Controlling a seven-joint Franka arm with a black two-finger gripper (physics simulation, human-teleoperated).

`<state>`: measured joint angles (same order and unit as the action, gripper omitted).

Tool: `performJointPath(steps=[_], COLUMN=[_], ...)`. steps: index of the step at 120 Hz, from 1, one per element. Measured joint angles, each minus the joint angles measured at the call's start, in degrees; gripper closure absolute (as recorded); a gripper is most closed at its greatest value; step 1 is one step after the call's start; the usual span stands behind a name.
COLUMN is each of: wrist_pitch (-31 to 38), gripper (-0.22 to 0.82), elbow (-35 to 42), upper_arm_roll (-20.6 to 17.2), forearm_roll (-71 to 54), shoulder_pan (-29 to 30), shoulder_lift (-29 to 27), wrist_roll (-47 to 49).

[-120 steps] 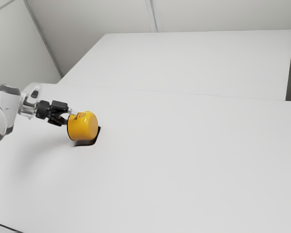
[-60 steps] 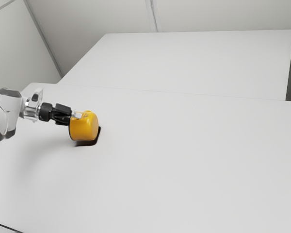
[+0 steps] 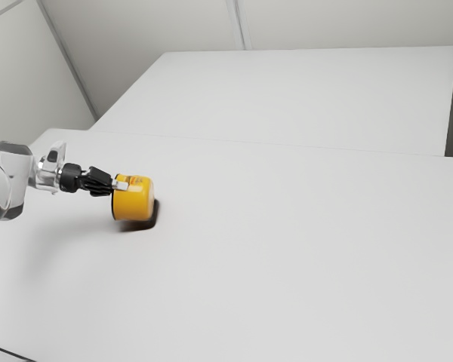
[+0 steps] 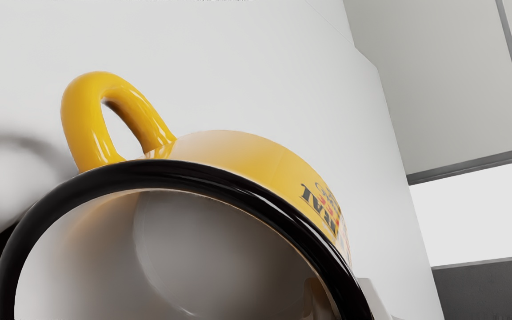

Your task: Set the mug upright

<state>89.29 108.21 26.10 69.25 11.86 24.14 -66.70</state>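
Observation:
The yellow mug [image 3: 134, 199] lies on its side on or just above the white table, its open end facing my hand and its base toward the exterior view's right. My gripper [image 3: 121, 185] reaches it at the upper part of the rim. In the wrist view the mug [image 4: 247, 153] shows its black rim, pale inside and handle [image 4: 76, 115]. There my gripper [image 4: 348, 291] is shut on the mug's wall, one finger inside the mouth and the other against the outside, near the printed lettering. Whether the underside touches the table, I cannot tell.
The white tabletop [image 3: 287, 264] stretches out around the mug. A second white surface [image 3: 302, 94] lies beyond it, with pale wall panels behind. A dark shadow falls beside and under the mug.
The fingers have come together on the mug's wall, and my hand has rolled. The mug has shifted slightly toward the exterior view's right and turned, with its lettering showing near the top.

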Motion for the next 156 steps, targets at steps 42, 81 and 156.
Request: performJointPath(steps=[42, 81, 156], wrist_pitch=[5.5, 25.1, 38.1], gripper=[0.78, 0.79, 0.78], elbow=[-1.1, 6.9, 24.0], upper_arm_roll=[-2.7, -7.5, -8.5], forearm_roll=[-4.0, -45.8, -86.0], shoulder_pan=[-4.1, -21.2, -34.1], shoulder_lift=[-7.0, -22.6, -32.0], wrist_roll=[-0.6, 12.5, 51.9])
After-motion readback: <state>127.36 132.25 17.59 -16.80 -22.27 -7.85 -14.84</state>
